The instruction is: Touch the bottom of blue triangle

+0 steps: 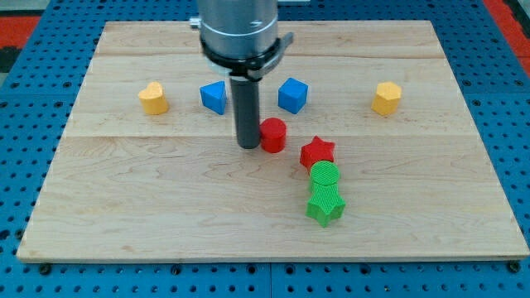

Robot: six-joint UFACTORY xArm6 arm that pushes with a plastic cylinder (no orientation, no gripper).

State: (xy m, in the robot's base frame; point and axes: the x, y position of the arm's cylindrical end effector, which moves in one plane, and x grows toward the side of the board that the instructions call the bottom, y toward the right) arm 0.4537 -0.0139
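The blue triangle [214,97] lies on the wooden board [166,207], left of centre near the view's top. My tip [248,146] stands below and to the right of it, a short gap away. The tip is right beside the left side of a red cylinder [273,135]; I cannot tell if they touch. The rod hides part of the board between the blue triangle and a blue cube [292,94].
A yellow heart-like block [153,98] is at the left, a yellow hexagon [386,98] at the right. A red star [317,152], a green cylinder [324,175] and a green star [325,206] form a column right of centre.
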